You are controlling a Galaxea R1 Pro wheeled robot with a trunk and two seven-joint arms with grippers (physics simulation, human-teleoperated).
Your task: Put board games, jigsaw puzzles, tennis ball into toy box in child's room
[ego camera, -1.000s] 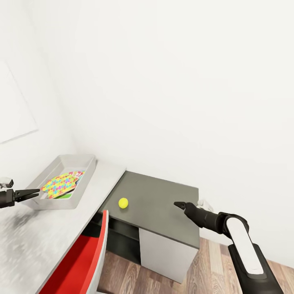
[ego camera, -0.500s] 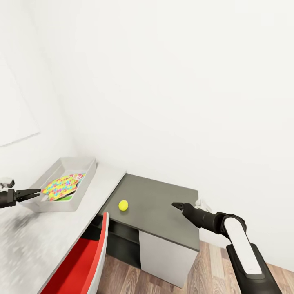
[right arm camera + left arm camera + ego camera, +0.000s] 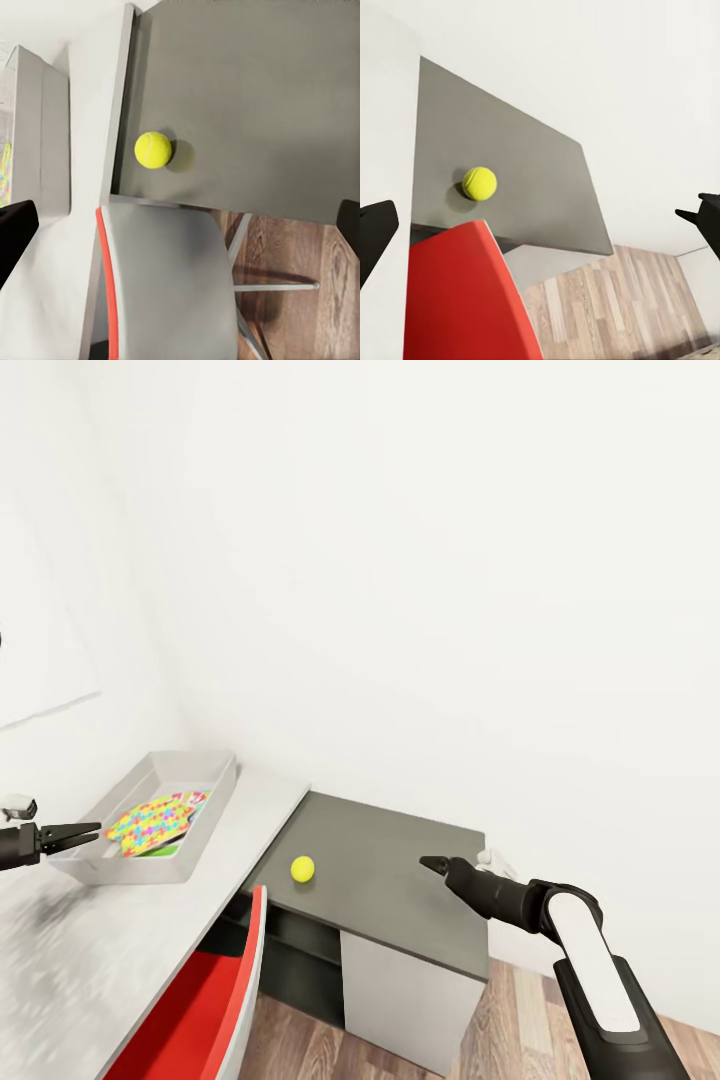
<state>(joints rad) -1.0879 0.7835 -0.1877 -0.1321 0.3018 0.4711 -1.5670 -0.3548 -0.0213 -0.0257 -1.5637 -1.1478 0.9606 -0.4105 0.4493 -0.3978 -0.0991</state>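
Note:
The tennis ball [image 3: 302,869] lies on the lower dark grey section of the table [image 3: 400,860], near where it joins the pale top [image 3: 200,900]. The ball also appears in the left wrist view [image 3: 479,183] and the right wrist view [image 3: 153,149]. On the pale top stands the toy box [image 3: 128,869], holding a jigsaw puzzle [image 3: 150,822] with a green edge under it. My left gripper [image 3: 88,828] hovers at the box's near end, open and empty. My right gripper [image 3: 430,863] hangs over the dark section to the right of the ball, open, its fingers [image 3: 15,229] spread wide.
A red chair [image 3: 200,1000] is pushed against the table below the ball, its grey back [image 3: 165,277] close to the dark section's edge. White walls close in behind and on the left. Wood floor [image 3: 520,1020] lies to the right of the table.
The whole picture has slid down a little, so the camera moved. The ball, the toy box and both grippers hold about the same places relative to each other.

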